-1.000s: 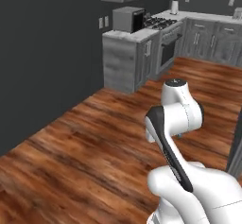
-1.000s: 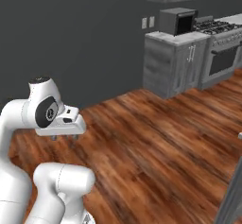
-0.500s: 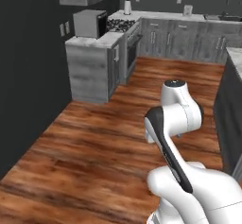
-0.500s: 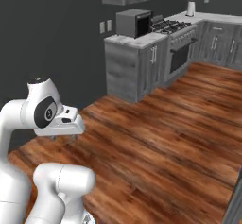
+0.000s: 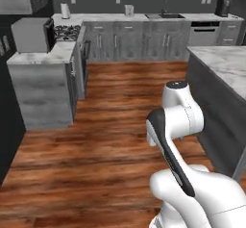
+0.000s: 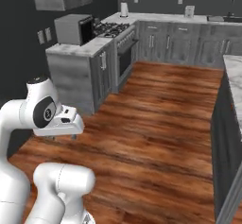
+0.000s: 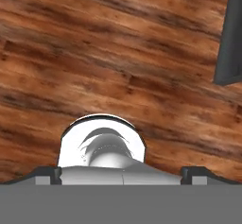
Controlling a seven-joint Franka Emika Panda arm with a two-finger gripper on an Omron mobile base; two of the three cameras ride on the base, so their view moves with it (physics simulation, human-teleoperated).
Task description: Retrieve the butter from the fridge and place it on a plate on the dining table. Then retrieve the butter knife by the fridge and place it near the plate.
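**Base swings round to the kitchen, fingers spread and empty**

My gripper (image 7: 121, 172) hangs over bare wood floor (image 7: 118, 53), fingers (image 7: 51, 173) wide apart with nothing between them. The whole scene has slid since a second ago: that's my base turning, not the furniture. The stove (image 5: 67, 31) sat far off at upper right; now it's at upper left, the grey cabinets (image 5: 129, 39) run straight ahead, and a marble counter (image 5: 223, 63) has come in right of the stove. No butter here yet.

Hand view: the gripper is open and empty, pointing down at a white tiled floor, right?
Not quite. The hand view shows the gripper open and empty, but it points down at a brown wooden plank floor, not white tile.
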